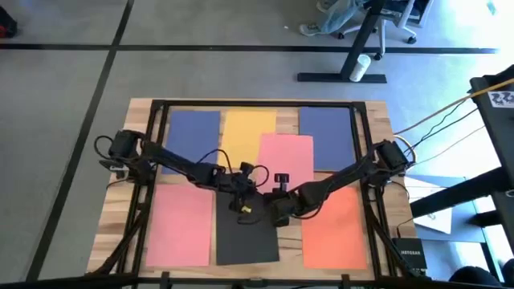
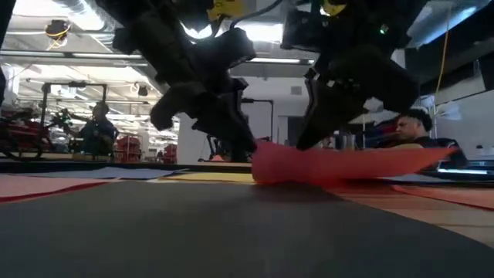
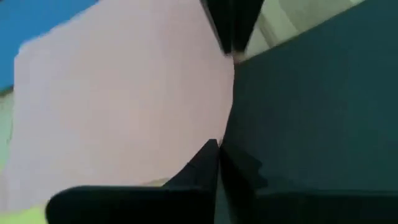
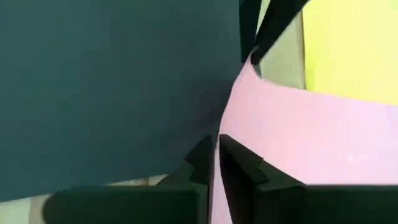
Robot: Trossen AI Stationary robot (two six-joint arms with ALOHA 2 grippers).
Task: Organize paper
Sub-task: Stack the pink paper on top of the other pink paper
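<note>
Both grippers meet mid-table at the near edge of the central pink sheet point(image 1: 285, 160); the left gripper point(image 1: 245, 197) and right gripper point(image 1: 277, 201) each look pinched on that edge, lifting it above the dark sheet point(image 1: 245, 233); next likely calls for carrying it level onto a stack.

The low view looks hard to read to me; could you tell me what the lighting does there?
Low view: bright ceiling lights backlight both arms into dark shapes, while the lifted pink sheet stays readable. Left wrist view: the same sheet is soft and blurred.
</note>
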